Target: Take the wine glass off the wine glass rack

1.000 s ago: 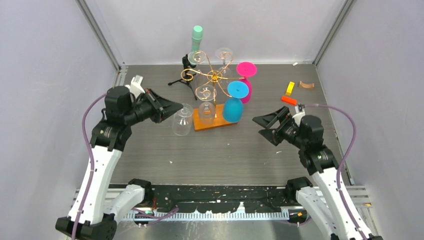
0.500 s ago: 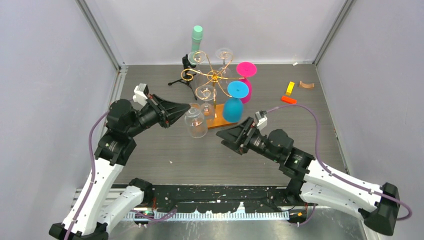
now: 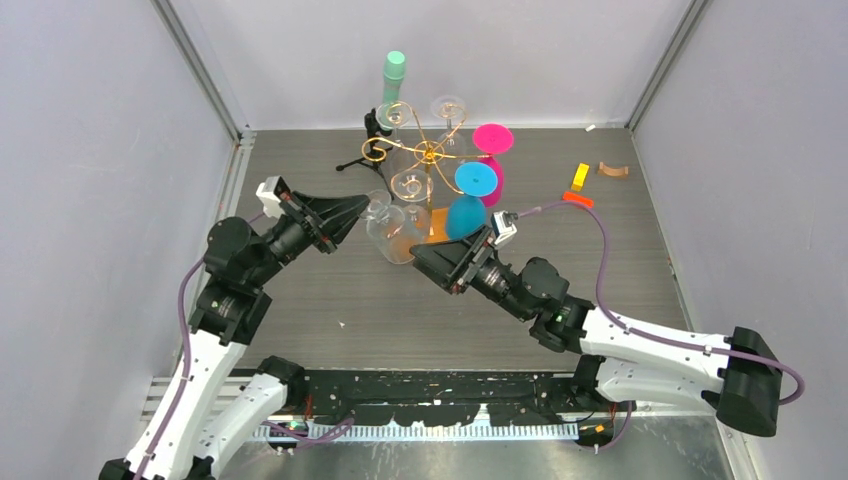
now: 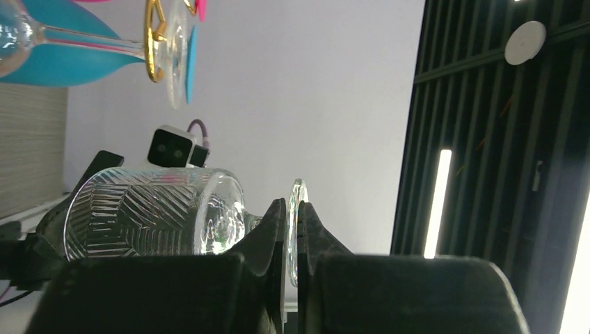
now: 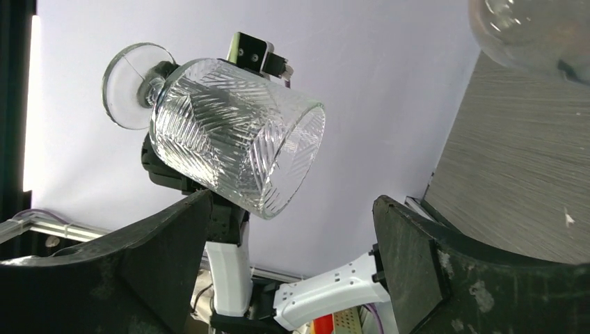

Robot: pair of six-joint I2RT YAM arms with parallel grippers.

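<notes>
My left gripper (image 3: pixel 355 210) is shut on the round foot (image 4: pixel 297 223) of a clear patterned wine glass (image 3: pixel 389 233) and holds it on its side in the air, off the rack, with the bowl (image 4: pixel 149 212) pointing right. My right gripper (image 3: pixel 424 262) is open just right of the bowl. In the right wrist view the glass (image 5: pixel 233 149) hangs above and between that gripper's (image 5: pixel 292 202) spread fingers without touching them. The gold wire wine glass rack (image 3: pixel 429 152) stands behind on its orange-brown base (image 3: pixel 438 228).
On the rack hang a blue glass (image 3: pixel 467 208), a pink glass (image 3: pixel 492 148) and several clear glasses (image 3: pixel 412 186). A green bottle (image 3: pixel 394 74) and a small black tripod (image 3: pixel 369 150) stand behind the rack. Small orange (image 3: pixel 577 200) and yellow (image 3: pixel 580 177) blocks lie at the right.
My left gripper has lifted the clear glass higher, tipping it more sideways. My right arm has swung in from the right, its open gripper now at the glass bowl.
</notes>
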